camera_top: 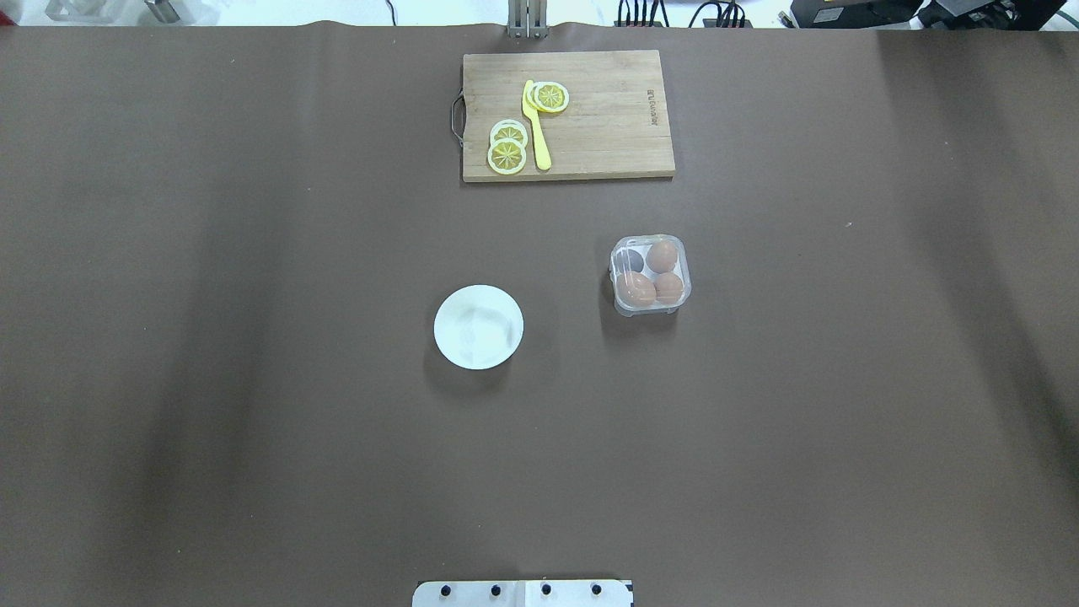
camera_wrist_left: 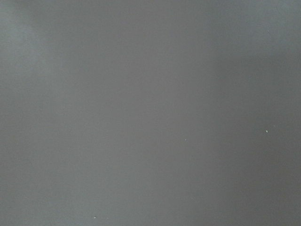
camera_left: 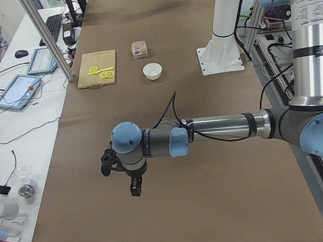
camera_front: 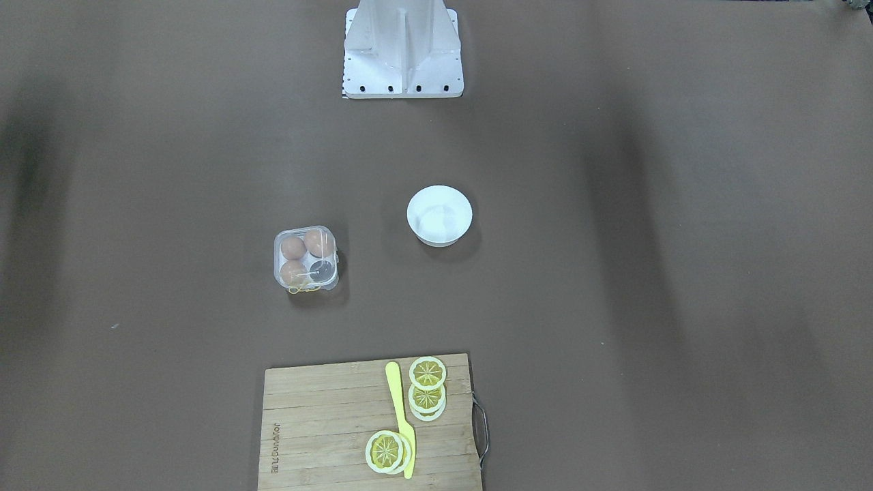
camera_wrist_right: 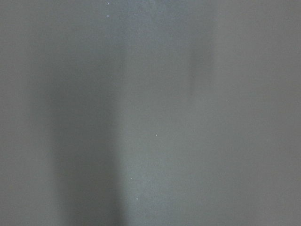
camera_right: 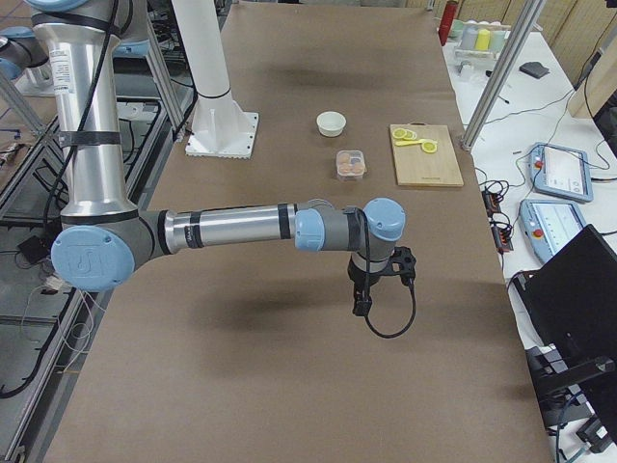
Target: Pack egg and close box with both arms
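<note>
The clear-plastic box [camera_front: 326, 271] stands on the brown table, also in the overhead view [camera_top: 630, 261]. Three alike orange-brown eggs [camera_front: 293, 247] [camera_front: 316, 241] [camera_front: 293, 271] lie in three of its cells, and the fourth cell is empty. Its lid seems to lie down over the cells, with the yellow string [camera_front: 303, 289] at one edge. Both arms hang far out over the table's two ends. The left gripper [camera_left: 134, 189] and the right gripper [camera_right: 362, 307] show only in the side views; I cannot tell whether they are open or shut. The wrist views show bare table only.
A round white bowl [camera_front: 440, 215] stands beside the box. A wooden cutting board [camera_front: 320, 423] holds lemon slices [camera_front: 427, 373] and a yellow knife [camera_front: 400, 416]. The white fixed base [camera_front: 402, 54] stands at the robot's edge.
</note>
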Robot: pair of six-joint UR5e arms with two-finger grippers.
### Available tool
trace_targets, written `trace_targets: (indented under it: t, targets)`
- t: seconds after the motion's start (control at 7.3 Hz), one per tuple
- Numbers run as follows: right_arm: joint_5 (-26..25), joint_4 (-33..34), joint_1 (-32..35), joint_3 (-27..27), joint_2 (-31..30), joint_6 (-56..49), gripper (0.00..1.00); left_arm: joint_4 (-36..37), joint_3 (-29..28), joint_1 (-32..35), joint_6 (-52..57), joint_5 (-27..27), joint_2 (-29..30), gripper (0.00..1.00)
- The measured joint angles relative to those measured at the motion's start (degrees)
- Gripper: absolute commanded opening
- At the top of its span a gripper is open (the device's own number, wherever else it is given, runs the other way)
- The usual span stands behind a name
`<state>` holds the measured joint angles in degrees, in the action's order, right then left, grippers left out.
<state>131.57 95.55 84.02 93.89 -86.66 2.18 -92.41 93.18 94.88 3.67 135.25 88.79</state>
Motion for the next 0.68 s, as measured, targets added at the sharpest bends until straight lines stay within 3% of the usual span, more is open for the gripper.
trace_targets:
  t: [0.68]
  targets:
    - [-0.2,0.0,0.1,0.4,0.0,-0.2,1.00,-0.4,1.5,0.1,-0.1,0.4,-0.9,0.98]
